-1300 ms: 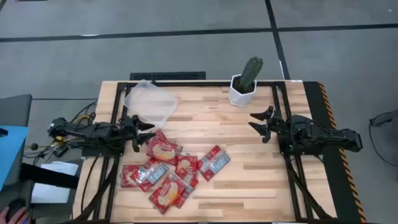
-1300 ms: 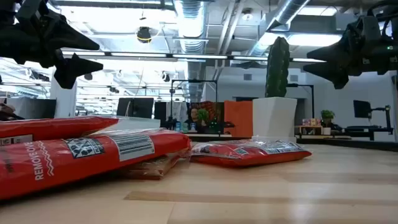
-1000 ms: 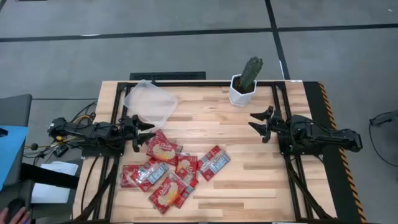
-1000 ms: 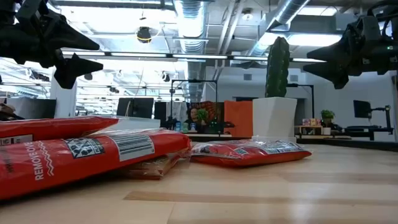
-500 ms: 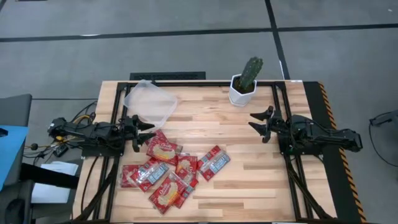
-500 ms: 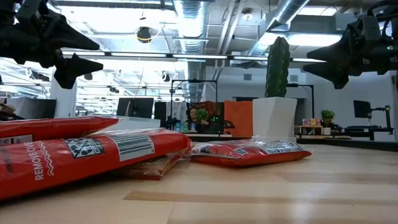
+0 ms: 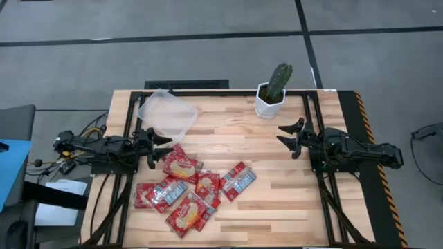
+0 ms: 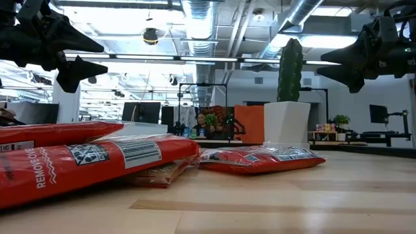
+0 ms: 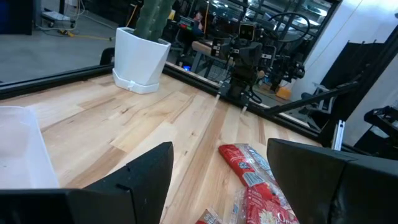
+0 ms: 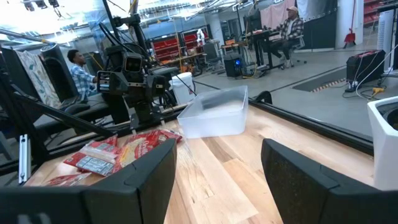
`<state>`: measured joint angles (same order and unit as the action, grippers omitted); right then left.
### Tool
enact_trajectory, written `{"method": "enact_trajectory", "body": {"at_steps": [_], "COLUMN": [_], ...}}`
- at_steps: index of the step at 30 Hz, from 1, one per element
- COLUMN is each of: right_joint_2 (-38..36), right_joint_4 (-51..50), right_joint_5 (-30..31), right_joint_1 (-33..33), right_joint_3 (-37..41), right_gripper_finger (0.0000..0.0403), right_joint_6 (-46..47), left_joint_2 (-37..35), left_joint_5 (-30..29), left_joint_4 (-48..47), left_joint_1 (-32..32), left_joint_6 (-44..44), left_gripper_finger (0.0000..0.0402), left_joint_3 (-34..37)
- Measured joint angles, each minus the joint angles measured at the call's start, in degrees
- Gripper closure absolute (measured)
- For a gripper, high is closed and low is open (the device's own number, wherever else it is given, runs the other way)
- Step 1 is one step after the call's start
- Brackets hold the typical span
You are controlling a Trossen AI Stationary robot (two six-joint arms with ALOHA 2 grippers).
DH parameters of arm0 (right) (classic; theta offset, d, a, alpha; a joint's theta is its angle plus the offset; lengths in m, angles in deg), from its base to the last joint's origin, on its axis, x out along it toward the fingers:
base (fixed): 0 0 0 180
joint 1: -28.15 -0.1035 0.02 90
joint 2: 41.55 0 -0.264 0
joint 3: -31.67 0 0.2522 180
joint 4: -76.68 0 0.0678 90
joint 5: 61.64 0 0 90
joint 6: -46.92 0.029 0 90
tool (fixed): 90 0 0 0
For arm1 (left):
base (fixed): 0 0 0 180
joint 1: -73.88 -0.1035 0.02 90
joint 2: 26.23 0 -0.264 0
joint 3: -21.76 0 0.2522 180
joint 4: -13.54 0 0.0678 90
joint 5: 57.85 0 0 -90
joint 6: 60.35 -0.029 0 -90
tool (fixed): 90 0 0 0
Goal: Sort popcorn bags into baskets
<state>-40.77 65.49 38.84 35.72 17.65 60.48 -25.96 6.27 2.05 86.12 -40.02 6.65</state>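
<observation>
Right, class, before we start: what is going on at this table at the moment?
Nothing is being handled. The left gripper hangs open at the table's left edge, beside the popcorn bags, which lie in a loose pile on the wood. The right gripper hangs open at the right side, empty too. The clear tray at the far left corner holds no bags, so sorting has not begun. A potted cactus stands at the far edge.

Open wood betw. my left gripper (image 7: 166, 148) & right gripper (image 7: 282, 137), jaws apart. Cactus pot (image 7: 270, 99) blocks far edge; tray (image 7: 166, 115) far-left; popcorn bags (image 7: 190, 191) crowd near-left.
</observation>
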Motion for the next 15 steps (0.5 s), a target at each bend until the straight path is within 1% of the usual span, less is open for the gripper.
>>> {"method": "enact_trajectory", "body": {"at_steps": [15], "right_joint_2": [0.0], "right_joint_4": [0.0], "right_joint_5": [0.0], "right_joint_1": [0.0], "right_joint_3": [0.0], "right_gripper_finger": [0.0143], "right_joint_6": [0.0], "left_joint_2": [0.0], "left_joint_5": [-0.1], "left_joint_4": [0.6], "left_joint_1": [0.0], "left_joint_6": [0.4], "left_gripper_finger": [0.0152], "left_joint_3": [0.0]}}
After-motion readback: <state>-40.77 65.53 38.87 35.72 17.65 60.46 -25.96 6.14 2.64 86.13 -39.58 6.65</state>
